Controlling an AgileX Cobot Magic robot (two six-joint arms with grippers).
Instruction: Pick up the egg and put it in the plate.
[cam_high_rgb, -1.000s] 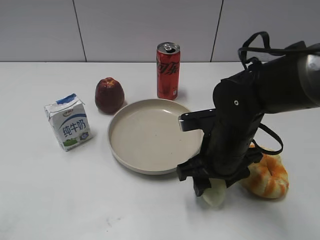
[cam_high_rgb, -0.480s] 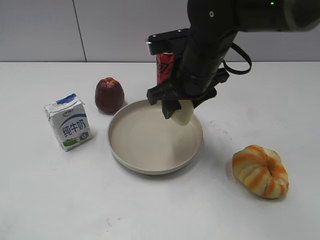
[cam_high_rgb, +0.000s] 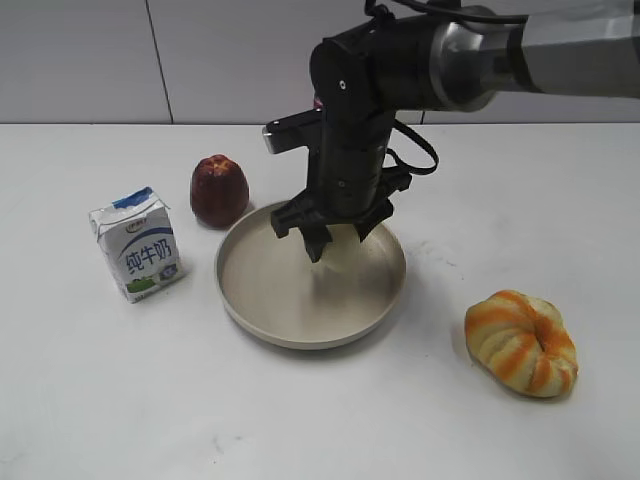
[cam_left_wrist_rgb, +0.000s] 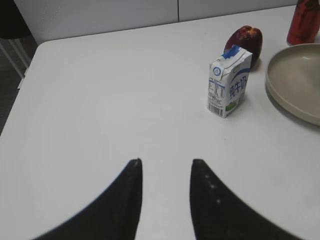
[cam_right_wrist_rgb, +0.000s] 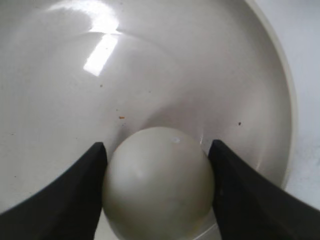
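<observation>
Now that your right gripper (cam_right_wrist_rgb: 156, 190) has swung down over the plate (cam_right_wrist_rgb: 270, 90), jaws still pinching the egg (cam_right_wrist_rgb: 157, 182), you just release. Left gripper (cam_left_wrist_rgb: 165, 172) idles, jaws spread.

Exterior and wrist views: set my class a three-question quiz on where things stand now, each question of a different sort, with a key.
1. True or false: the right tool grips the egg over the plate.
2. Nearest the milk carton: A cola can, B apple, C bread ring?
3. Fill in: the left tool holds ____.

Key: 1 true. 2 B, the apple. 3 nothing; it is open above bare table.
</observation>
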